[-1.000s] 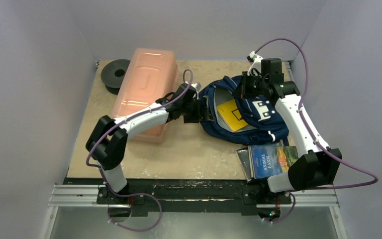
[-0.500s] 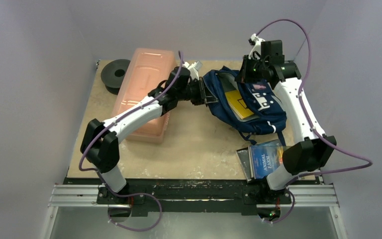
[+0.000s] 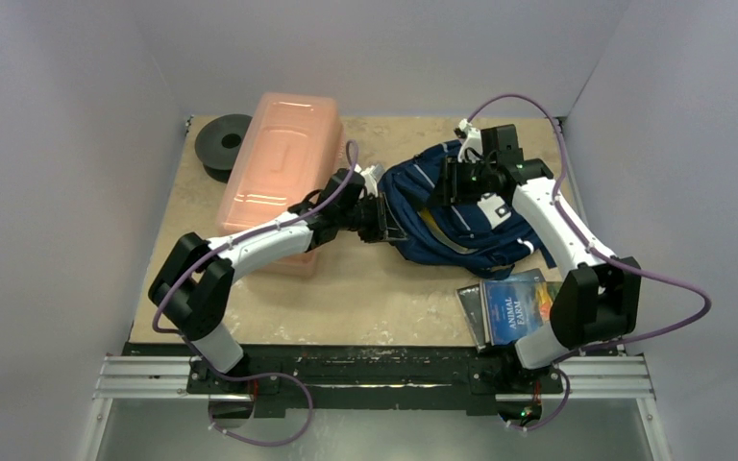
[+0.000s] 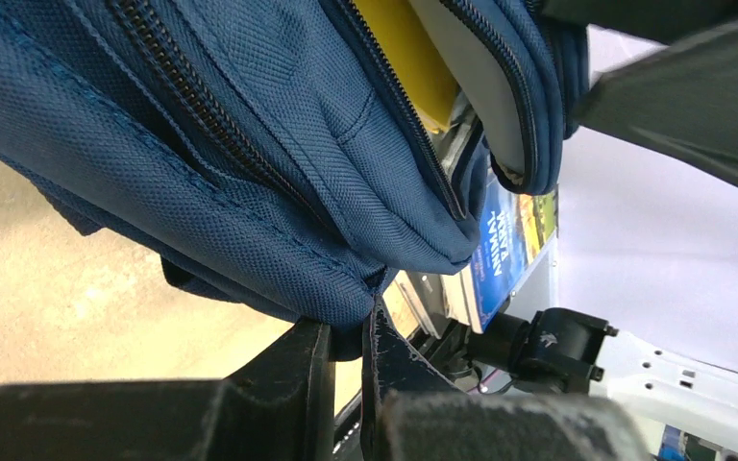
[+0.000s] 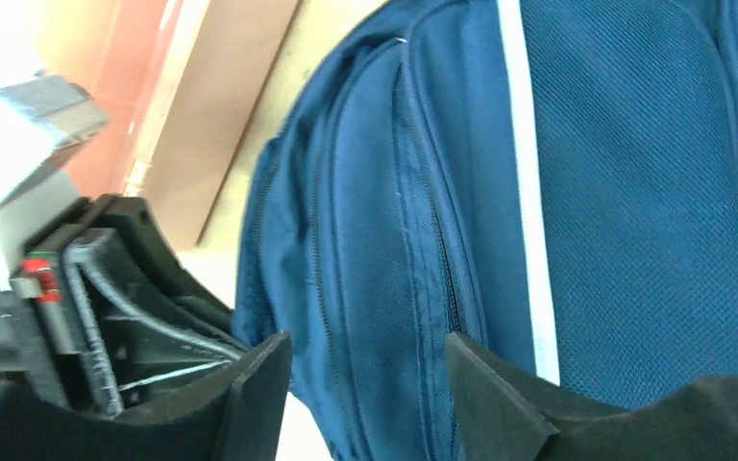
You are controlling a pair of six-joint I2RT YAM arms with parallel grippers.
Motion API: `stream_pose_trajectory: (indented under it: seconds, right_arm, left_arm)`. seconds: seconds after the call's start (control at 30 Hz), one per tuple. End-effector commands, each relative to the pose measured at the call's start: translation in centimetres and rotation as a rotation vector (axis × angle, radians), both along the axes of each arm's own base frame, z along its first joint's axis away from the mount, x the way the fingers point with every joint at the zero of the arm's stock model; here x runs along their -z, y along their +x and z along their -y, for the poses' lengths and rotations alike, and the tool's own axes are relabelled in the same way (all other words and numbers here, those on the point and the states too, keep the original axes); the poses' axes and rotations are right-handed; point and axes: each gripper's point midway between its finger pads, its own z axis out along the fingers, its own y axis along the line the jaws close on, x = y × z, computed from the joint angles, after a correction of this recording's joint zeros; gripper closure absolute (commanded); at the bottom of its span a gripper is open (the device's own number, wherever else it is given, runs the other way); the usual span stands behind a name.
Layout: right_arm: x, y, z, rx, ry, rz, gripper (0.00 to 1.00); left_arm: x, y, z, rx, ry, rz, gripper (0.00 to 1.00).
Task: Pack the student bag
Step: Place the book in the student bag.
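The table (image 3: 365,288) has a flat, sandy-brown top with small pale marks. 3 plain walls stand around it: the back wall (image 3: 394,48), the left wall (image 3: 58,192) and the right wall (image 3: 692,144). All are a soft light purple. A silver metal rail (image 3: 144,376) runs along the table's near edge. Below it lies a smooth grey surface (image 3: 394,437). The light is soft and even.

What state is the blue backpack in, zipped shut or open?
Open. In the left wrist view the two sides of the zip on the backpack stand apart, and a yellow item shows in the gap.
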Motion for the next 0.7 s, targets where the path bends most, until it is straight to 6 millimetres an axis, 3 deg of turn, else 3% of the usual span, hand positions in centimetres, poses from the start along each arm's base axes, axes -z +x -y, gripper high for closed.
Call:
stream_pose_trajectory:
  seconds: [0.0, 0.2, 0.3, 0.37, 0.53, 0.67]
  right_arm:
    - [-4.4, 2.8, -2.0, -0.016, -0.068, 0.230, 0.33]
    - [-4.6, 7.4, -5.3, 0.093, 0.061, 0.271, 0.38]
    - [-3.7, 8.2, -6.9, 0.066, 0.120, 0.237, 0.44]
    - [-2.7, 8.8, -7.3, 0.071, 0.130, 0.217, 0.50]
    - [-0.7, 9.8, -8.8, 0.066, 0.121, 0.196, 0.53]
    - [0.8, 11.2, -9.9, 0.092, 0.044, 0.208, 0.50]
  left_arm:
    - [-2.0, -0.9, 0.6, 0.071, -0.064, 0.088, 1.00]
    - [0.1, -0.8, -0.6, 0.043, 0.012, 0.075, 0.99]
    - [0.3, -2.0, -2.0, 0.045, 0.068, 0.071, 0.70]
    - [-0.8, -3.0, -3.4, 0.044, 0.088, 0.099, 0.55]
    - [-5.6, -5.3, -7.8, 0.053, 0.169, 0.241, 0.51]
    - [-8.8, -5.8, -11.4, -0.031, 0.219, 0.351, 0.48]
